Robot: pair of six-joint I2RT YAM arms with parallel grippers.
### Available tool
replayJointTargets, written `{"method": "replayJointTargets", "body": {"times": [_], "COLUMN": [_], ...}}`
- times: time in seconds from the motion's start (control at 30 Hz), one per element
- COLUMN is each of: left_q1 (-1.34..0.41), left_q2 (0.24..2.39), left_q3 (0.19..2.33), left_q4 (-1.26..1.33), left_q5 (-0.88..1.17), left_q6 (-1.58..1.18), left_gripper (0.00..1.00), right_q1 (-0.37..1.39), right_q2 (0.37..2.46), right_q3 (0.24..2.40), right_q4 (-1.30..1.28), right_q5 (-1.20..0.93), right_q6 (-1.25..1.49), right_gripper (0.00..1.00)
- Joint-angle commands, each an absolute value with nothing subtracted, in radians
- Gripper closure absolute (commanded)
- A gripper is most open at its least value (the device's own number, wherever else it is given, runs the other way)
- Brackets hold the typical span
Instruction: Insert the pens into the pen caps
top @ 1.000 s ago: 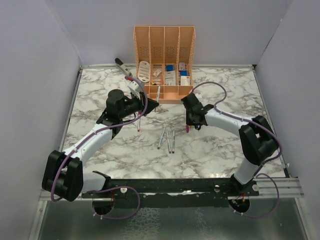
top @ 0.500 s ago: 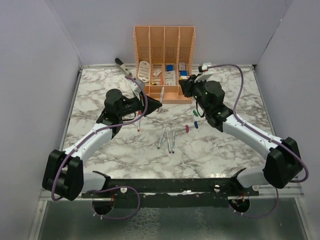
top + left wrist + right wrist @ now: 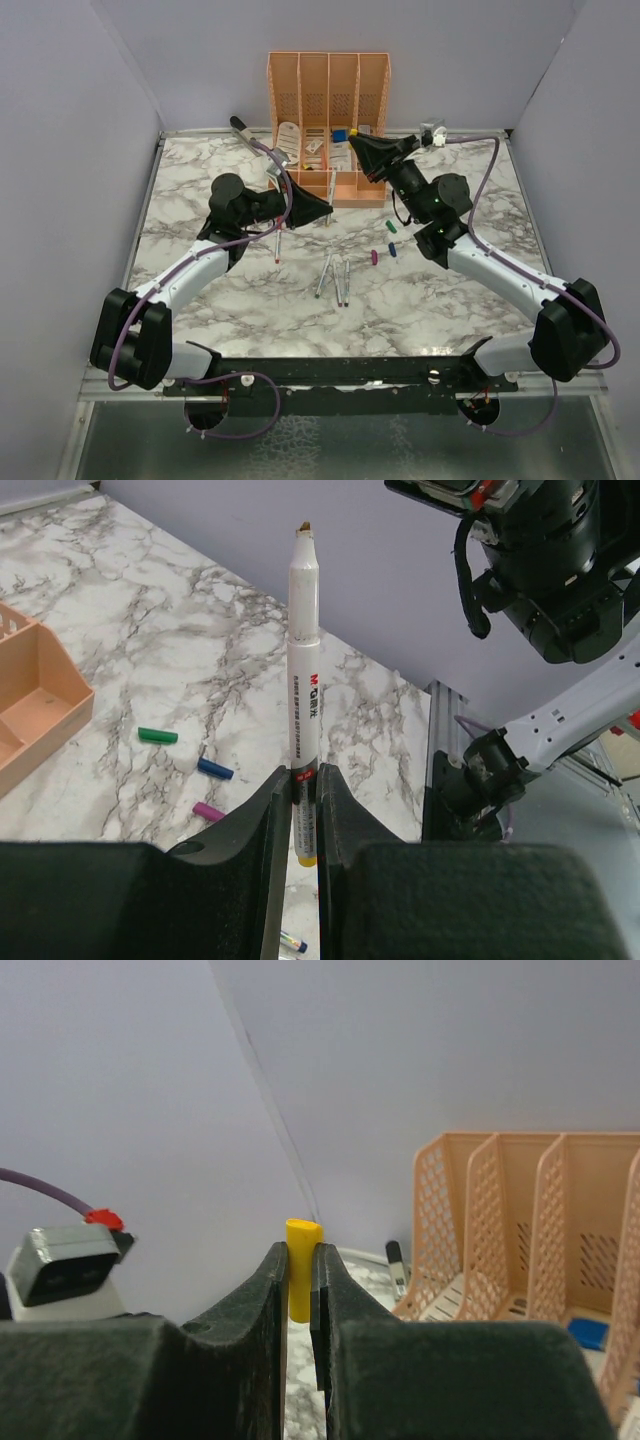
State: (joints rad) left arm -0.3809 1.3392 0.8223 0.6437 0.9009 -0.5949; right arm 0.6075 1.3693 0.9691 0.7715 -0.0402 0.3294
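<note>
My left gripper (image 3: 305,780) (image 3: 324,210) is shut on the lower end of a whitish pen (image 3: 304,650) (image 3: 332,187), whose bare tip points away from the jaws. My right gripper (image 3: 300,1252) (image 3: 353,141) is raised in front of the orange organiser and shut on a yellow pen cap (image 3: 303,1278). The two grippers are apart. Green (image 3: 391,226), blue (image 3: 393,250) and purple (image 3: 374,257) caps lie on the marble. One loose pen (image 3: 278,243) lies on the table under the left arm. Three more pens (image 3: 336,276) lie together mid-table.
The orange organiser (image 3: 328,75) with small boxes stands at the back centre, close behind both grippers. A grey stapler (image 3: 242,130) lies at the back left. Grey walls close in the left and right sides of the marble table (image 3: 200,290).
My right arm rose from the table near the caps and swung back toward the organiser with the yellow cap. My left gripper shifted slightly right with its pen.
</note>
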Motion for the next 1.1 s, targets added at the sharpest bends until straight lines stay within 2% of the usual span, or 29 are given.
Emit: {"method": "replayJointTargets", "body": {"times": [0.0, 0.37, 1.07], "left_q1": [-0.38, -0.393, -0.396], "left_q2": [1.321, 1.313, 1.265], "left_q3": [0.868, 0.89, 0.854], "left_q4": [0.643, 0.589, 0.588], "left_q5": [0.902, 0.868, 0.858], "left_q6": [-0.634, -0.593, -0.504], "left_gripper": [1.0, 1.0, 1.0], "right_q1": [0.606, 0.606, 0.606], "right_q2": [1.346, 1.35, 1.37], "right_q3": [1.022, 1.015, 0.969], "right_q4": [0.863, 0.858, 0.823], "right_q5": [-0.145, -0.268, -0.285], "right_q6": [0.398, 0.49, 0.562], "right_gripper": [0.99, 0.99, 0.99]}}
